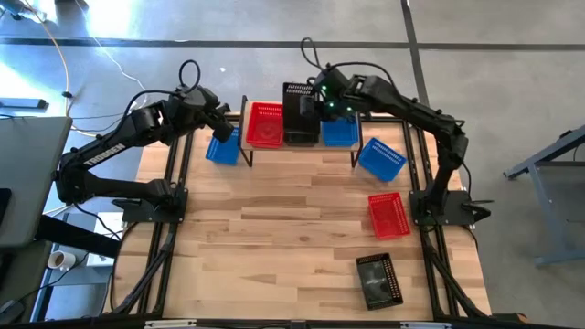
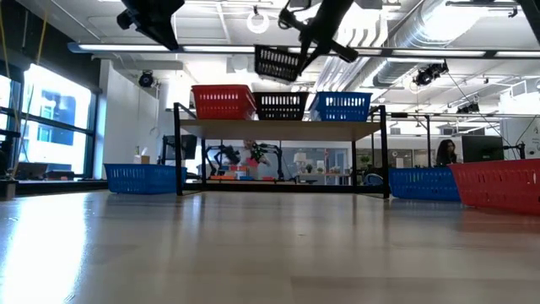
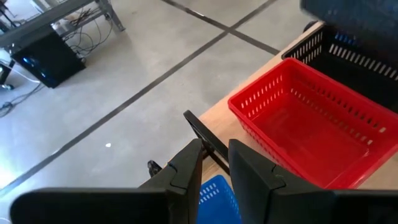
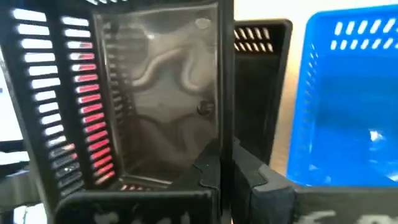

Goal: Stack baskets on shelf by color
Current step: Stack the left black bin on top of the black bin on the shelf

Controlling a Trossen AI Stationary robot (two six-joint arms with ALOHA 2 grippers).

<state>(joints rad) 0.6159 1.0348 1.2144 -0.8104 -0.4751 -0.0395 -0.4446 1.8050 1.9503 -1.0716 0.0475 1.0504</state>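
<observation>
The shelf [image 1: 302, 153] carries a red basket [image 1: 265, 123], a black basket [image 2: 281, 105] and a blue basket [image 1: 340, 133] side by side. My right gripper [image 2: 305, 42] is shut on a second black basket [image 2: 281, 62], held tilted in the air above the black one on the shelf. My left gripper [image 1: 219, 123] hovers by the shelf's left end, above a blue basket [image 1: 222, 147] that rests on the table. Its fingers [image 3: 186, 168] are a little apart and hold nothing. My right gripper pinches the black basket's long side wall at its rim [image 4: 219, 149], one finger inside the basket and one outside. The fingers come from above, slanting down. The basket is lifted clear of the shelf and tilted, hanging below the fingers.
On the table to the right of the shelf lie another blue basket [image 1: 381, 157] and a red basket [image 1: 388, 215]. A black basket [image 1: 377, 279] sits near the near edge. The table's middle and left are bare wood. A person [image 2: 445, 152] shows far off in the room.
</observation>
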